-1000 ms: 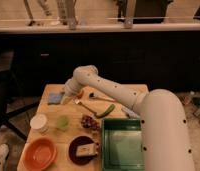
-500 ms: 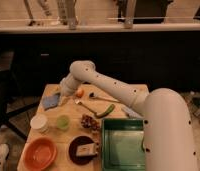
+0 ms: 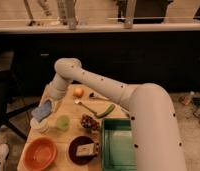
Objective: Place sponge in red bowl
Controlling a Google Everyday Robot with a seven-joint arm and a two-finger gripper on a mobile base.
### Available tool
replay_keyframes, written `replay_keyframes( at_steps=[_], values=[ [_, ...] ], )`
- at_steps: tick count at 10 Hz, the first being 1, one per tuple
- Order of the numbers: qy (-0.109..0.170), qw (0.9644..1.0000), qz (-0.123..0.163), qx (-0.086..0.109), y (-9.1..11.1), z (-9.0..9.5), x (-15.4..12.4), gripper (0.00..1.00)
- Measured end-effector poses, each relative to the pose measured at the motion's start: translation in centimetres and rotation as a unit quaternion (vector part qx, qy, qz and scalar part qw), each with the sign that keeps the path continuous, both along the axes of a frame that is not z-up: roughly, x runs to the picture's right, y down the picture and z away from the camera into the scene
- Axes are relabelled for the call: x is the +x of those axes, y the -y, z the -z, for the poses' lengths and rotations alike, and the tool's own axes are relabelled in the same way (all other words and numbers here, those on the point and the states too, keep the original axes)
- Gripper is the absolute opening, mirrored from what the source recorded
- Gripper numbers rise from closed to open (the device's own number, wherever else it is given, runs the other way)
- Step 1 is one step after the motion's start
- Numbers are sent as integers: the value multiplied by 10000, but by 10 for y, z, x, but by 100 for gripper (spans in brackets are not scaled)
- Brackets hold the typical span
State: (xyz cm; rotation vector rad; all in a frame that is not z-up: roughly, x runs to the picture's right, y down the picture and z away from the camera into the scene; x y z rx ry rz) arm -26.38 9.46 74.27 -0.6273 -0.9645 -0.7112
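The blue-grey sponge (image 3: pixel 43 111) hangs at the tip of my gripper (image 3: pixel 49 105) over the table's left side, just above the small white container (image 3: pixel 37 126). The gripper is shut on the sponge and points down from the arm's elbow (image 3: pixel 68 67). The orange-red bowl (image 3: pixel 40 153) sits at the front left corner of the wooden table (image 3: pixel 73 111), nearer the camera than the sponge, and nothing shows inside it.
A green cup (image 3: pixel 63 122) stands right of the white container. A dark plate (image 3: pixel 85 150) holding a pale item and a green tray (image 3: pixel 118 145) lie at the front. An orange fruit (image 3: pixel 78 92), a utensil (image 3: pixel 85 105), a green vegetable (image 3: pixel 105 110) and a dark cluster (image 3: pixel 88 121) lie mid-table.
The gripper has taken the sponge off the table's far left and carried it toward the front, over the white container. The elbow swung left.
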Motion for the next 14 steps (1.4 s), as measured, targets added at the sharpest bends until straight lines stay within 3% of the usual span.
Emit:
replay_keyframes(
  at_steps=[3, 9, 12, 14],
  values=[
    [259, 9988, 416, -64, -15, 7, -5, 0],
    [258, 9988, 410, -75, -15, 5, -3, 0],
    [594, 9937, 925, -228, -43, 0, -22, 0],
    [722, 9896, 1212, -286, -65, 8, -29, 0]
  ],
)
